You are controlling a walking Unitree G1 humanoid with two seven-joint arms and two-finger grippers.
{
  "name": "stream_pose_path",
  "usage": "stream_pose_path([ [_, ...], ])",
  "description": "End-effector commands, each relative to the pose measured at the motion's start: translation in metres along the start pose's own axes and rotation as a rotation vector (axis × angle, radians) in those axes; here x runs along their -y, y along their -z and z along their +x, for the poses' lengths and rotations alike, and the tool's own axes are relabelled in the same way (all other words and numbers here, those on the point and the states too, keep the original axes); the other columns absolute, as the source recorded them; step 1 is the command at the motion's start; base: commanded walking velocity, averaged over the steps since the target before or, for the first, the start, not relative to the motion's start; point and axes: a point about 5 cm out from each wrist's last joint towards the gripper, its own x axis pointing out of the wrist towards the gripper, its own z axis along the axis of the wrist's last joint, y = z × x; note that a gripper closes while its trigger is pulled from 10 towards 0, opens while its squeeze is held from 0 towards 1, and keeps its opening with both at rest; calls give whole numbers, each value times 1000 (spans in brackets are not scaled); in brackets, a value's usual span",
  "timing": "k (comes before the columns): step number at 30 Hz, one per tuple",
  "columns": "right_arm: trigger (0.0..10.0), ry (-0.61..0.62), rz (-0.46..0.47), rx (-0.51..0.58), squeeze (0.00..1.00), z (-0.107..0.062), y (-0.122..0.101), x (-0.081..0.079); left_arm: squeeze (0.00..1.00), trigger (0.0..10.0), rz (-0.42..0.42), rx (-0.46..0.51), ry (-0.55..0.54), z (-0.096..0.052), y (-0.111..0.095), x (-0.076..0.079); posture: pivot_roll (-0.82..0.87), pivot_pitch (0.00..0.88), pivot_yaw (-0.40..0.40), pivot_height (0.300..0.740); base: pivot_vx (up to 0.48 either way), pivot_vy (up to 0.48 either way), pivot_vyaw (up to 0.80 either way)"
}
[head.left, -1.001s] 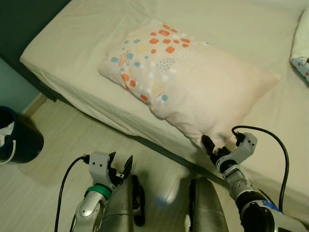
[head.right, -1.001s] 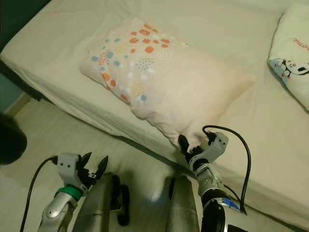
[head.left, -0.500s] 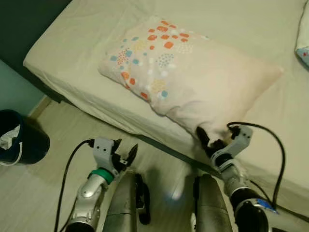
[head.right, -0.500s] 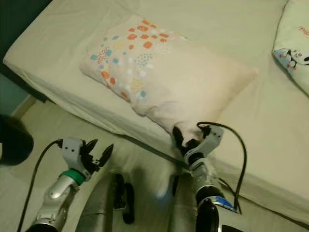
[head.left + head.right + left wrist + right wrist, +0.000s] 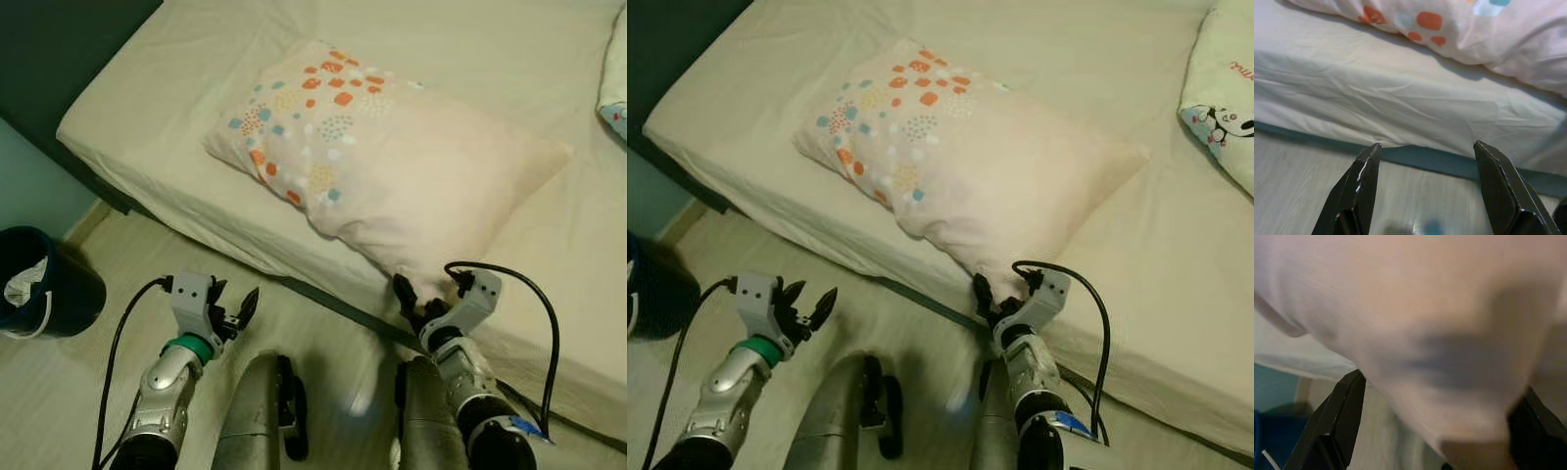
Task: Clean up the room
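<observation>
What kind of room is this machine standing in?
Most likely a bedroom: a bed with a cream sheet, a spotted pillow lying on it, and a dark bin on the pale floor beside.

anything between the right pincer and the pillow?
Nothing visible. The right pincer is open at the near corner of the pillow, and in the right wrist view the fabric already sits between its fingers. The left pincer hangs open over the floor, short of the bed.
</observation>
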Motion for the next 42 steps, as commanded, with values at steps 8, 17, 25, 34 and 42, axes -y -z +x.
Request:
stream_pose_path([
  [8,10000,103,0,-123,0,-9,21,11,0,10000,-31,-45,-10,1,12,4,-81,132,211,641,0,0,0],
  [17,10000,116,-54,-118,0,-9,17,14,0,10000,-47,-83,8,-1,25,11,-96,138,214,606,0,0,0],
  [25,10000,-133,-15,-5,0,12,-13,-22,0,10000,-50,-109,25,-2,31,15,-125,128,213,566,0,0,0],
  [34,10000,-515,223,79,0,18,-58,-56,0,10000,-44,-133,64,5,33,24,-171,111,223,536,0,0,0],
  [42,10000,-419,175,181,0,19,-85,-41,0,10000,-37,-126,87,11,29,29,-174,107,228,516,0,0,0],
])
